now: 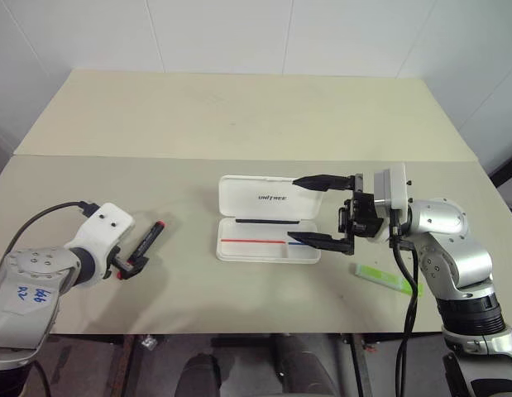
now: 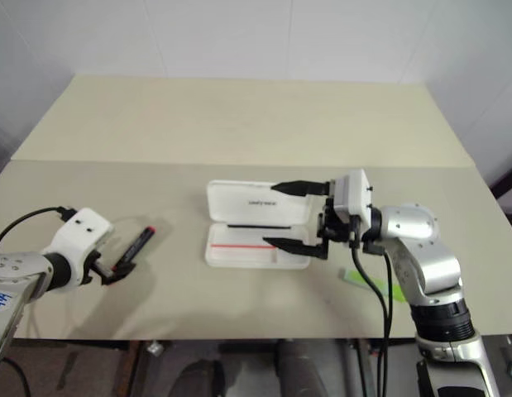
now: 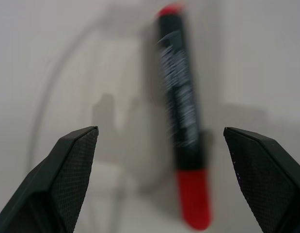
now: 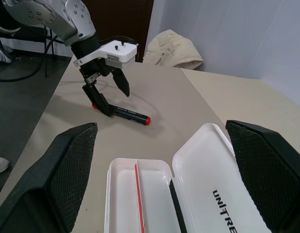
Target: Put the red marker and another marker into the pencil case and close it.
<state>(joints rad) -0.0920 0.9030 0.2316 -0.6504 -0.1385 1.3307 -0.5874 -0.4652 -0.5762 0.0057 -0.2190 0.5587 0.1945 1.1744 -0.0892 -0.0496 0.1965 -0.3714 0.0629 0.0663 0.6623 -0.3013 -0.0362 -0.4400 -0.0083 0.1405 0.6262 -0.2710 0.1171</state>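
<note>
My left jaws (image 1: 130, 266) gape empty astride the red marker (image 1: 149, 239), left of the open case (image 1: 270, 223); closing off-centre could roll it away.

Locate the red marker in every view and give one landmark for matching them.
Left eye view: red marker on the table, left of the pencil case.
Right eye view: same spot.
Left wrist view: between the open left gripper's fingers.
Right wrist view: beyond the case.
Landmark: its red cap end.
</note>
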